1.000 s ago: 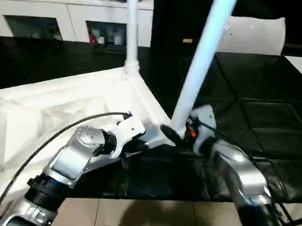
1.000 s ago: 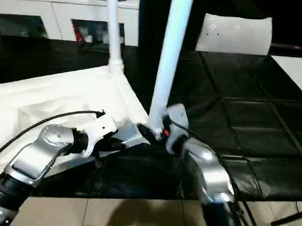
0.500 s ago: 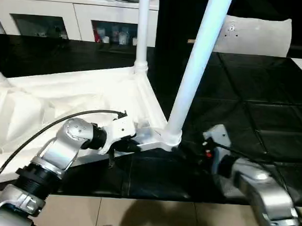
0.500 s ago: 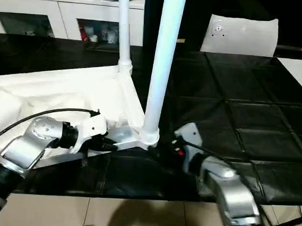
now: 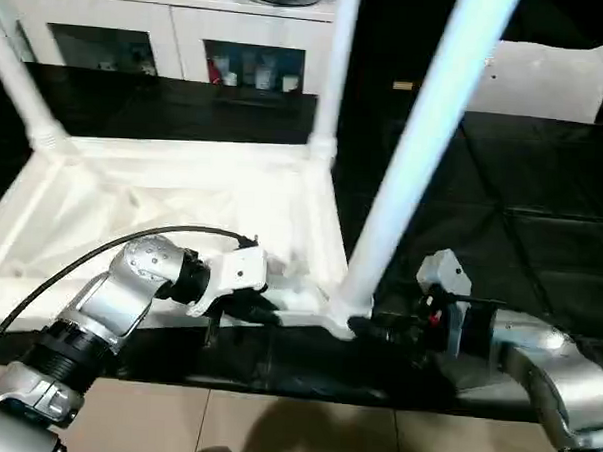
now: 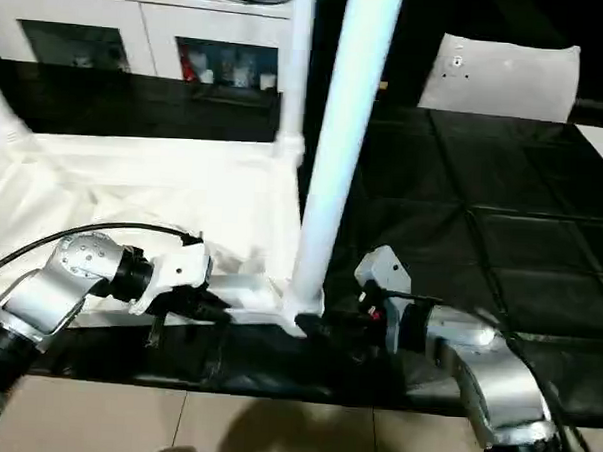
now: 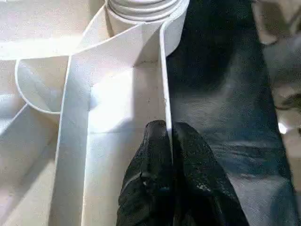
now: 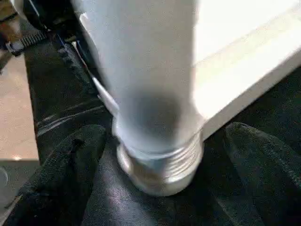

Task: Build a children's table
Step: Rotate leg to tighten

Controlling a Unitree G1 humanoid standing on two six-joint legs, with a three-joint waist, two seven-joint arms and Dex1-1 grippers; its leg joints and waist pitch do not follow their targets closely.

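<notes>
I saw the cabinet (image 5: 169, 40) at twelve o'clock behind the upturned top (image 5: 172, 210). My left fingers (image 7: 160, 155) pinched its rim; right fingers (image 8: 70, 169) stood wide around the near leg (image 5: 414, 171).

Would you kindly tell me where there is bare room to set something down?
Free: the black mat right of the near leg, before the white sheet. Crowded: the tabletop's near corner, where both claws work.

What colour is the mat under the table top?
Black, with a faint grid of square panels; the mat shows best in the left eye view, beside the table top.
</notes>
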